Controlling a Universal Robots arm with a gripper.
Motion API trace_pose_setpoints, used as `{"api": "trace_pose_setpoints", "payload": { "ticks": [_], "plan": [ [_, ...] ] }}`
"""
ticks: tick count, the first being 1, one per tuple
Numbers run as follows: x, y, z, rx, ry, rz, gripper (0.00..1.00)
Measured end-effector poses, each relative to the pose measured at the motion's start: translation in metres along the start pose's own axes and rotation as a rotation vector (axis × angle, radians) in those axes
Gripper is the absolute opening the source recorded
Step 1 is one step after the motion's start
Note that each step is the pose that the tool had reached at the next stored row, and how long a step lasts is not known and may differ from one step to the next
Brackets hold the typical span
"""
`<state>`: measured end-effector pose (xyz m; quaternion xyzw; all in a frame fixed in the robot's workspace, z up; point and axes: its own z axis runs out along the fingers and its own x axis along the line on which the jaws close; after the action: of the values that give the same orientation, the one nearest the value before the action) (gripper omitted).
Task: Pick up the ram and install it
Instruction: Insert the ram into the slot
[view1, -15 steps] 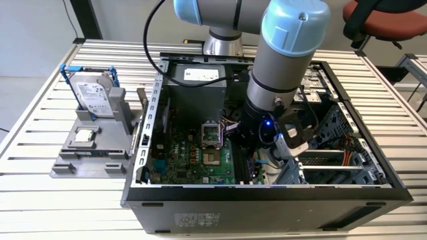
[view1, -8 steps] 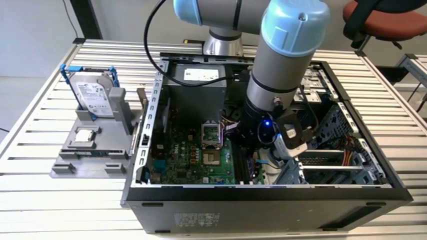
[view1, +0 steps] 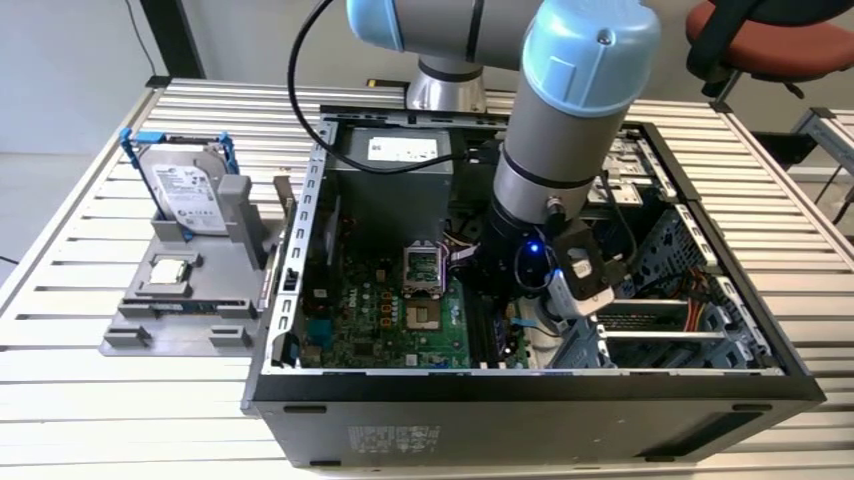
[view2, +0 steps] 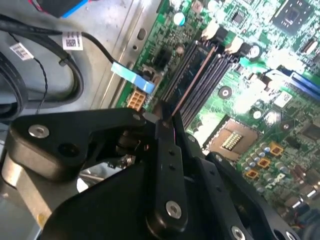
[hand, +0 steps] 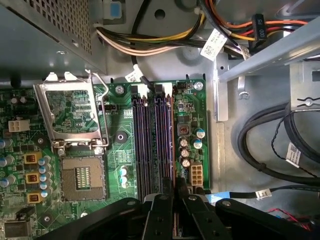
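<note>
My gripper (view1: 523, 318) reaches down inside the open computer case (view1: 534, 385), over the green motherboard (view1: 387, 315). In both wrist views its black fingers (hand: 160, 210) are shut on the ram (hand: 173, 145), a thin stick seen edge-on. The ram (view2: 192, 80) runs lengthwise along the black memory slots (hand: 150, 145), in line with the slot closest to the board's edge. I cannot tell whether it sits in the slot or hovers just above it. In the second wrist view my gripper (view2: 166, 122) clamps the stick near its middle, beside the slots (view2: 220, 65).
The bare CPU socket (hand: 82, 177) with its raised metal latch (hand: 70, 107) lies beside the slots. Cable bundles (hand: 150, 45) and black cables (hand: 260, 145) crowd the case wall. Outside the case, a silver hard drive in a blue frame (view1: 187, 195) stands on a grey fixture (view1: 180, 300).
</note>
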<state>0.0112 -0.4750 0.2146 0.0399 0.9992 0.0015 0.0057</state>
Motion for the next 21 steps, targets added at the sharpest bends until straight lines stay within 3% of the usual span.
{"api": "trace_pose_setpoints", "payload": {
  "ticks": [14,21],
  "plan": [
    [0.0000,-0.0001,0.0001,0.0002,0.0000,0.003,0.00],
    [0.0000,-0.0002,0.0003,0.0005,-0.0001,0.027,0.00]
  ]
}}
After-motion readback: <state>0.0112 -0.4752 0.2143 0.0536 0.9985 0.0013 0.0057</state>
